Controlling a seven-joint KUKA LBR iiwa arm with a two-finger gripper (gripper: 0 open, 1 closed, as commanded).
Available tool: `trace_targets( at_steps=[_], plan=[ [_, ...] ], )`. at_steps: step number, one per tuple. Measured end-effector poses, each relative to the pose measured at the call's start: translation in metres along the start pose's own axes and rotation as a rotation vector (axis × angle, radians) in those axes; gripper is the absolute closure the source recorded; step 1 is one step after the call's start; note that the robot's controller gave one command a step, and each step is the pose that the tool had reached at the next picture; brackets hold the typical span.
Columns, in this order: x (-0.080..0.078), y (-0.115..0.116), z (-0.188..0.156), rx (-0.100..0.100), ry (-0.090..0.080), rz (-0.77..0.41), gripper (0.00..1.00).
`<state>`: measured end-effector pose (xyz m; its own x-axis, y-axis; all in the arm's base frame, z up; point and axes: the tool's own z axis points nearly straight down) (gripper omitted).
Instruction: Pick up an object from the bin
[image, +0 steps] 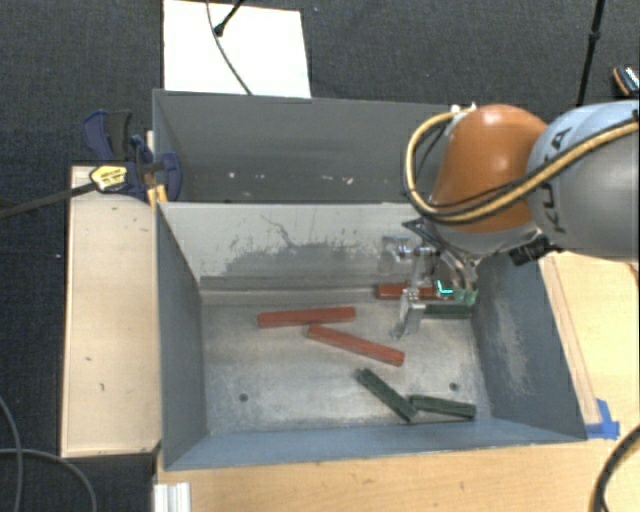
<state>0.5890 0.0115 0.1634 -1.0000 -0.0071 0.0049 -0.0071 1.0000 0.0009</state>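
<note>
**End effector.** The gripper (408, 320) hangs low over the bin floor, right of the frame's centre. Whether it is open or closed cannot be determined from this view. Above it sit the rounded orange wrist cover (490, 165) and looped yellow-and-black cables (425, 170).

**Clearances.** The gripper stands close to the foot of the rear wall of the grey metal bin (300, 150). The sloped right wall (520, 350) is near it on the right side of the frame. Open floor (250, 380) extends to the left and lower left.

**Nearest objects.**
- A short red flat piece (388, 292) shows just left of the gripper body. Its right end is hidden behind the gripper.
- A dark green flat strip (452, 311) shows just right of the gripper, also partly hidden.
- Contact with either object cannot be confirmed.

**Other objects.**
- A long red flat bar (305, 318) lies nearly level at the centre of the floor.
- A second red flat bar (355, 346) lies just below it, tilted down to the right, with its right end near the gripper tip.
- Two dark green flat bars (385, 393) (442, 407) meet at a shallow angle near the front wall, in the lower right of the floor.
</note>
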Motion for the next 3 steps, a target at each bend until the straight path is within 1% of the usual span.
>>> trace_targets(
  at_steps=[1,2,3],
  plan=[
    [0.032,-0.010,0.096,0.000,0.000,-0.186,0.00],
    [0.029,-0.010,0.093,0.000,-0.007,-0.185,1.00],
    [0.024,-0.001,-0.054,0.002,-0.016,-0.216,1.00]
  ],
)
